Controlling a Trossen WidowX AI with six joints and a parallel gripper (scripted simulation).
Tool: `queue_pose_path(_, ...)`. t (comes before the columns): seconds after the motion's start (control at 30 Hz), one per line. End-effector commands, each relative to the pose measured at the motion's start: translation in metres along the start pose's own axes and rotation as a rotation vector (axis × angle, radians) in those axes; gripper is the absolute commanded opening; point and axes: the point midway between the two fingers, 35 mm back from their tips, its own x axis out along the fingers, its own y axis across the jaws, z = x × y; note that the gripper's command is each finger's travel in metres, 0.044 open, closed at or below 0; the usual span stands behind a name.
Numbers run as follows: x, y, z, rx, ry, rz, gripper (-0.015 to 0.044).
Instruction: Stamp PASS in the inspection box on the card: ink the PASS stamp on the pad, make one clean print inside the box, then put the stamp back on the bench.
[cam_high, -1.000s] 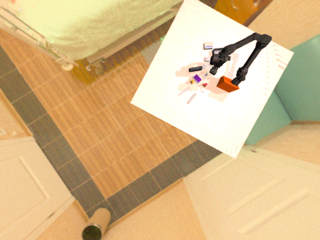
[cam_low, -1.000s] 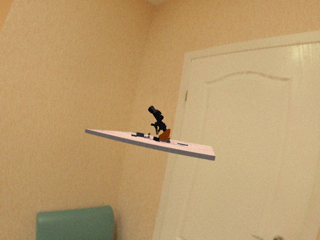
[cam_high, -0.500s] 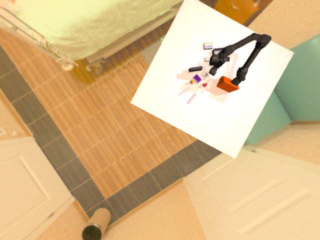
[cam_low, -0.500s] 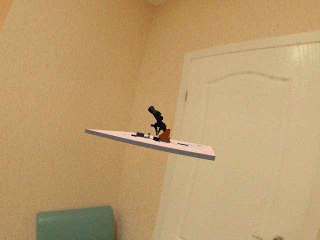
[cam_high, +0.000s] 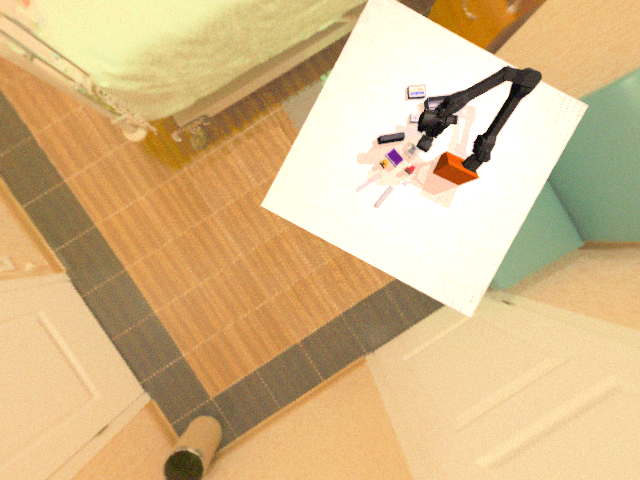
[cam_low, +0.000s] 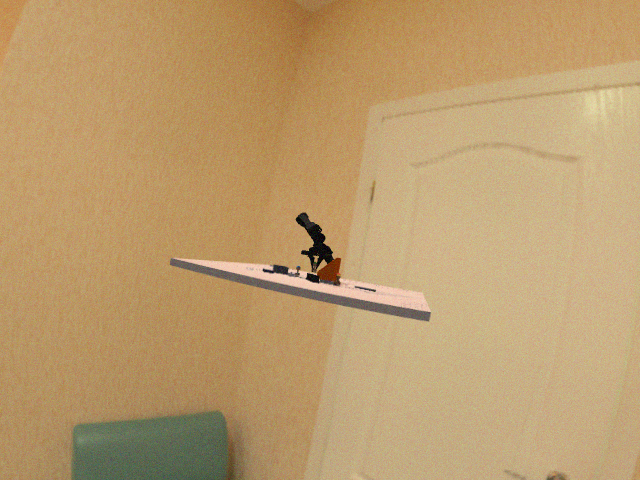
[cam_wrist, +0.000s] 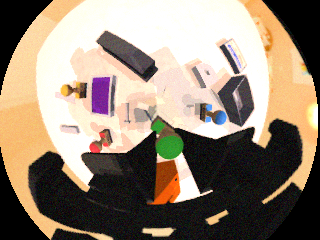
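My gripper (cam_wrist: 169, 142) (cam_low: 314, 268) is shut on the green-knobbed stamp (cam_wrist: 169, 147), whose green foot also shows in the wrist view. Its lettering is not readable. In the exterior view the fingers point down, low over the bench (cam_high: 413, 232) (cam_low: 392, 302); their exact height is unclear. The arm hides the fingertips in the top view. The purple ink pad (cam_high: 394, 157) (cam_wrist: 102, 95) lies to the left of the held stamp in the wrist view. The card and its inspection box cannot be made out against the bright bench, so neither can any print.
Yellow (cam_high: 384, 163) (cam_wrist: 67, 90), red (cam_high: 409, 169) (cam_wrist: 95, 147) and blue (cam_wrist: 219, 117) stamps stand around. A black stapler-like block (cam_high: 390, 137) (cam_wrist: 127, 55), dark open box (cam_wrist: 237, 100), blue-labelled box (cam_high: 416, 91) (cam_wrist: 233, 55) and orange block (cam_high: 454, 169) (cam_wrist: 166, 180) are nearby.
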Motion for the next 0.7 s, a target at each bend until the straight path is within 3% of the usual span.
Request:
queue_pose_path(0.0,0.003,-0.001,0.000,-0.005,-0.001,-0.004,0.0000)
queue_pose_path(0.67,0.016,-0.001,0.000,-0.002,-0.001,-0.004,0.0000)
